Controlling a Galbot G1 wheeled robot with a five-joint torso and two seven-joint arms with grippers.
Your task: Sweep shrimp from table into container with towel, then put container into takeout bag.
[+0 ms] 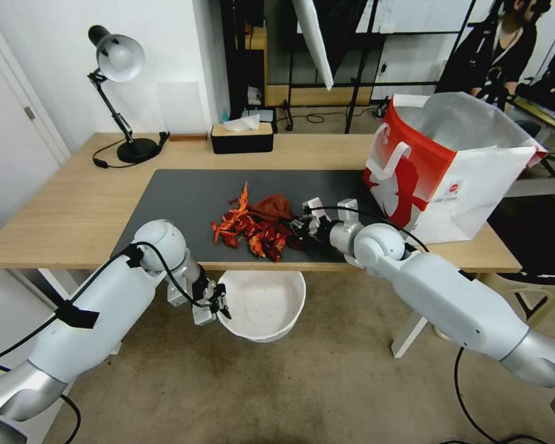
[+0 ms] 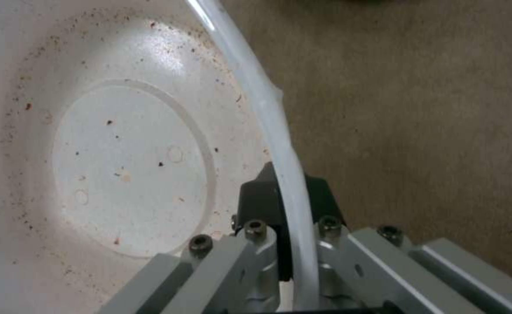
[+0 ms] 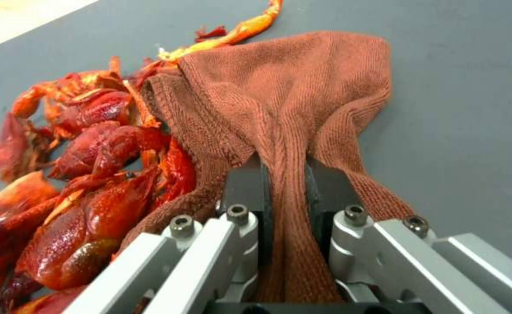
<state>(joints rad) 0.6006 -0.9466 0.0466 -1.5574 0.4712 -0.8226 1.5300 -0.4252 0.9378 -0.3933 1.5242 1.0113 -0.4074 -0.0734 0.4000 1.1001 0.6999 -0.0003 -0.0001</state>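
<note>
The right claw (image 1: 299,227), at center frame, is pinched tight on the rust-brown towel (image 1: 272,208), whose bunched cloth touches the shrimp (image 1: 248,229) heaped on the bench's (image 1: 74,203) dark mat. The left claw (image 1: 221,306) grips the rim of the white container (image 1: 264,303) below the bench edge. The takeout bag (image 1: 441,166) stands open at right.

Bright, even room light; glare streaks the container (image 2: 227,56) rim, and wrist views look soft.

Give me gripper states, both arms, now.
Left gripper: shut on the container rim, below the table edge.
Right gripper: shut on the towel, beside the shrimp.
</note>
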